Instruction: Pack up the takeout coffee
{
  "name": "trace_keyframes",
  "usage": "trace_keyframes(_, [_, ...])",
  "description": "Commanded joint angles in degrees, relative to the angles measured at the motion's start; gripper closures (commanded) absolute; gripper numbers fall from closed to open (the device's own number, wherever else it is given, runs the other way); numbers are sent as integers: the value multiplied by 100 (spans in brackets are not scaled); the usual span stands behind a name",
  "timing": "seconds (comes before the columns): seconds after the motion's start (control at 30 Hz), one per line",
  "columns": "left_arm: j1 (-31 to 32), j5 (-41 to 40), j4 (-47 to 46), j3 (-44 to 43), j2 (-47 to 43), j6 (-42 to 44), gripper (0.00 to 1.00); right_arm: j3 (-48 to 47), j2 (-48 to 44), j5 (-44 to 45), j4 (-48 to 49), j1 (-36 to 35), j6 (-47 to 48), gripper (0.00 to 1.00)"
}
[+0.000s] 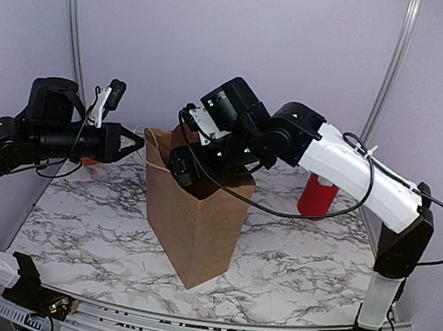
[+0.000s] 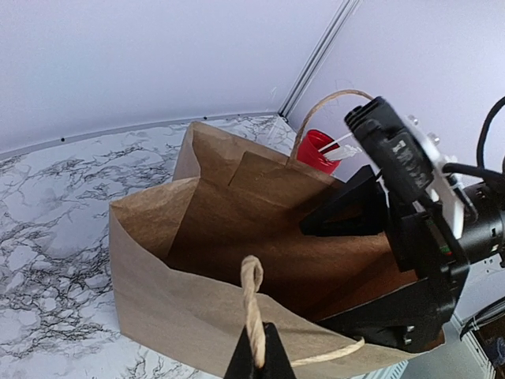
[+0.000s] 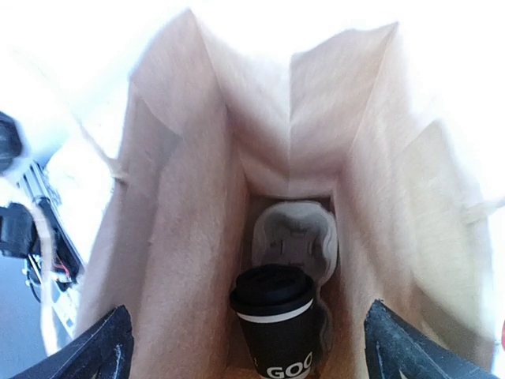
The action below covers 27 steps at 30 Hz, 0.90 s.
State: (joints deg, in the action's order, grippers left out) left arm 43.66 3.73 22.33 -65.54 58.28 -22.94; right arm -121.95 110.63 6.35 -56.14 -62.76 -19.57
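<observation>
Where the marble table [image 1: 288, 280] runs out from the arm bases, I see the brown paper bag [image 1: 197, 228] standing upright near the middle. My left gripper [image 2: 257, 359] is pressed together on the bag's twine handle [image 2: 252, 304], at the bag's left side. My right gripper [image 2: 367, 264] hangs in the bag's mouth, fingers spread wide, gripping nothing. Below it, the takeout coffee [image 3: 272, 316] stands upright in the bag, lid on, where there is a pale moulded tray; whether it sits in a well I cannot tell. Beyond the bag, to the right, a red cup [image 1: 317, 196] stands apart.
</observation>
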Motion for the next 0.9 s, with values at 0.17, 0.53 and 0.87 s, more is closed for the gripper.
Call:
trace_keyframes(0.17, [-190,-102,-12,-100,75,-44,100,355,-732,150,976,105,141,1])
trace_keyframes(0.53, [-238,-23,-12,-99,22,-29,96,1126,-1590,180,2526,141,405,1])
trace_keyframes(0.87, [-241,-97,-14,-129,-189,-5,62,1510,-2124,922,2971,219,582,0])
